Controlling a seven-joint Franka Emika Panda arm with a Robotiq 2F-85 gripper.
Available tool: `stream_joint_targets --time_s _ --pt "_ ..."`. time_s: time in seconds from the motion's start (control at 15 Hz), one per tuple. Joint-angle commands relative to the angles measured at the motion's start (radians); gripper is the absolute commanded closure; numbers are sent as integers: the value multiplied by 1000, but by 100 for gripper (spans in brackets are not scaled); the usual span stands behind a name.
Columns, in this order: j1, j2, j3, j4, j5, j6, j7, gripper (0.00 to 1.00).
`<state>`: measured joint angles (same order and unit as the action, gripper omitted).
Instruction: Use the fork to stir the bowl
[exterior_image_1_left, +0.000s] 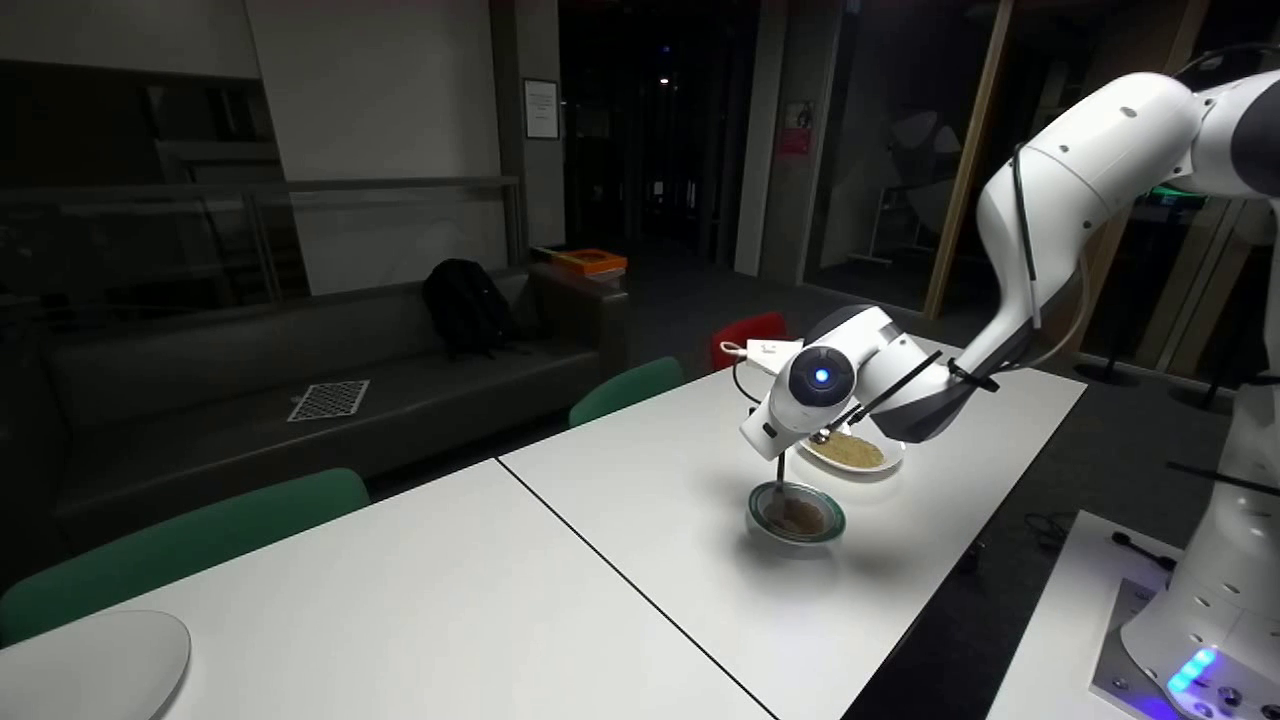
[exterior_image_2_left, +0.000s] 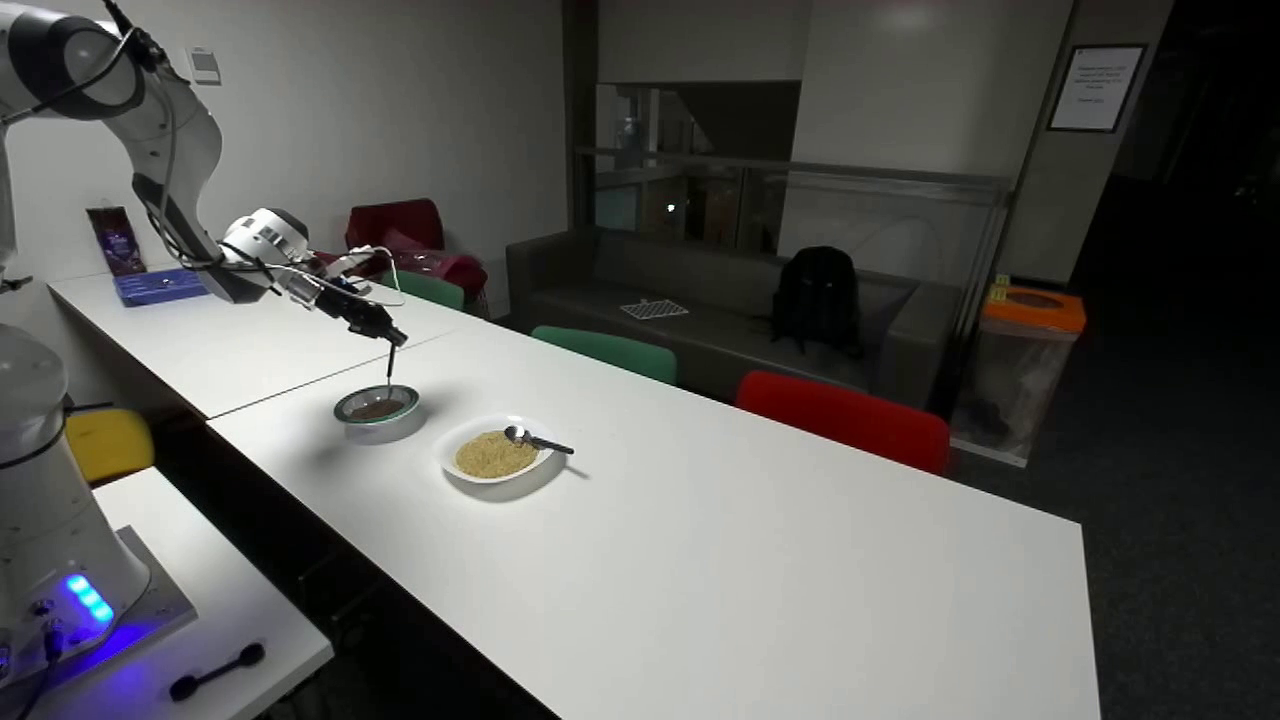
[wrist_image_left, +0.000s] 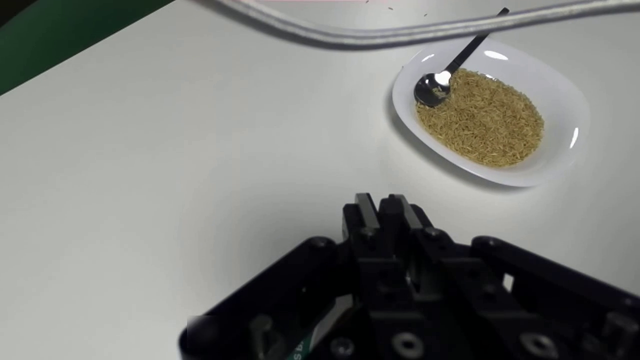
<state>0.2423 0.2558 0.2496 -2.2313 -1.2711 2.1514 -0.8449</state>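
Observation:
In both exterior views the green-rimmed bowl (exterior_image_1_left: 838, 522) (exterior_image_2_left: 385, 431) stands on the white table, with dark brown contents. Above its rim, my gripper (exterior_image_2_left: 396, 338) (wrist_image_left: 383, 201) is shut on the dark fork (exterior_image_2_left: 391, 362), whose handle shows between the fingers in the wrist view. The fork (exterior_image_1_left: 781, 470) hangs nearly upright, its lower end inside the bowl. Its tines cannot be made out. A lettered green strip of the bowl's rim (wrist_image_left: 300, 350) peeks out below the left finger linkage. The arm hides the fingers in an exterior view.
Close by the bowl is a white oval plate (wrist_image_left: 557, 100) of tan grain, a spoon (wrist_image_left: 432, 91) leaning in it with its handle over the rim. A pale cable (wrist_image_left: 375, 37) loops across the top of the wrist view. Chairs (exterior_image_2_left: 605, 350) line the table's far edge.

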Motion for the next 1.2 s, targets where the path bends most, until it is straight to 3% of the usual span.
stream_joint_targets --time_s 0.0,1.13 --pt "-14 -9 -10 0 -12 -11 -9 97" --pt "-44 -64 -37 -76 -2 -9 0 97"
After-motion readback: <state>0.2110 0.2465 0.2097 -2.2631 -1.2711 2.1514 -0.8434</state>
